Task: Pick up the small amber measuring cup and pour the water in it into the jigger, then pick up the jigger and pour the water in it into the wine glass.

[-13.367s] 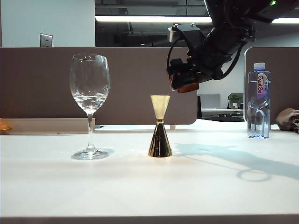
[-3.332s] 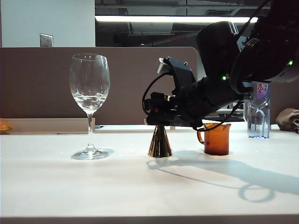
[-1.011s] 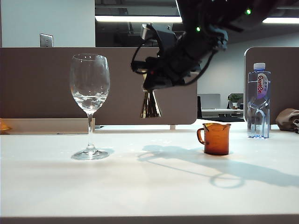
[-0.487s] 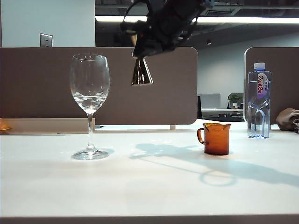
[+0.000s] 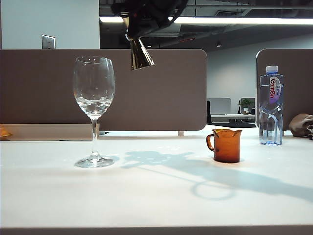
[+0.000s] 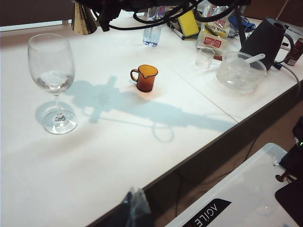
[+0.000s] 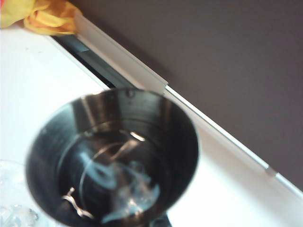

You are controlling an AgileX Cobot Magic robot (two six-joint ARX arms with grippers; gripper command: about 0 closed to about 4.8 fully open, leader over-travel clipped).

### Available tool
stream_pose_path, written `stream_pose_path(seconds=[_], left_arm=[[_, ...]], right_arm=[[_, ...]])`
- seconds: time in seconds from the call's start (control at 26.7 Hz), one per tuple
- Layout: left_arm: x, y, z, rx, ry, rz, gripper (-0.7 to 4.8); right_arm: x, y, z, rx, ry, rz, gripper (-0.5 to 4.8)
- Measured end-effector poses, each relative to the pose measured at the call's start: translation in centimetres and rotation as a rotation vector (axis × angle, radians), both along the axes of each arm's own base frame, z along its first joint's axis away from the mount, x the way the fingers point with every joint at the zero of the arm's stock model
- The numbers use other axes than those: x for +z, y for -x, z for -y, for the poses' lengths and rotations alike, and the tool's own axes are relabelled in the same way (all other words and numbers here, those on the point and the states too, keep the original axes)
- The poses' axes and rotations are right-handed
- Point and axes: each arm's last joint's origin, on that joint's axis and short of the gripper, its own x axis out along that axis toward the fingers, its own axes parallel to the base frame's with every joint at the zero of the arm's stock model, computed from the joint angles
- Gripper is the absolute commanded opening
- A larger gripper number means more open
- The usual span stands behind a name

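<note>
Right pincer (image 5: pixel 139 30) hangs high at the top edge of the exterior view, dark and mostly cut off by the frame, clenched on the jigger (image 5: pixel 140 55). The jigger is shiny gold metal, a flared cone hanging below the pincer, slightly tilted, well clear of the surface (image 5: pixel 156 196). The wine glass (image 5: pixel 94 110) stands below and to the left of the pincer as the exterior view shows it: clear, tall stem, round bowl, round foot, a little water in the bowl; its rim is about level with the jigger's lower part, apart from it. The small amber measuring cup (image 5: pixel 226 145) sits far below the pincer and to the right, translucent brown w/ a side handle and a lip, upright.

The surface is smooth, white and matte; wide bare room between glass and cup, and in front up to the near edge.

The right wrist view looks straight into the jigger's (image 7: pixel 113 161) open mouth: dark reflective inner wall, water glinting inside. The left wrist view takes in the glass (image 6: pixel 53 82), cup (image 6: pixel 144 77), jigger (image 6: pixel 84 19) and beyond them a 2nd surface w/ a clear bowl (image 6: pixel 238 71) and dark kettle (image 6: pixel 265 38), unseen elsewhere. Left pincer (image 6: pixel 135 208) is a dark blur off the near edge; it is clenched.
</note>
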Motion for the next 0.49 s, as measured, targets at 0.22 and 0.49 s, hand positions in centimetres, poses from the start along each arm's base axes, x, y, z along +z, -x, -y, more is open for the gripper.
stream_pose_path(seconds=[0.22, 0.49], left_arm=[[0.0, 0.0, 0.0, 0.0, 0.0, 0.0, -0.02], [0.0, 0.0, 0.0, 0.0, 0.0, 0.0, -0.02]], right_arm=[[-0.8, -0.3, -1.7, 0.004, 0.126, 0.04, -0.01], [-1.2, 0.2, -3.2, 0.022, 0.246, 0.11, -0.01]])
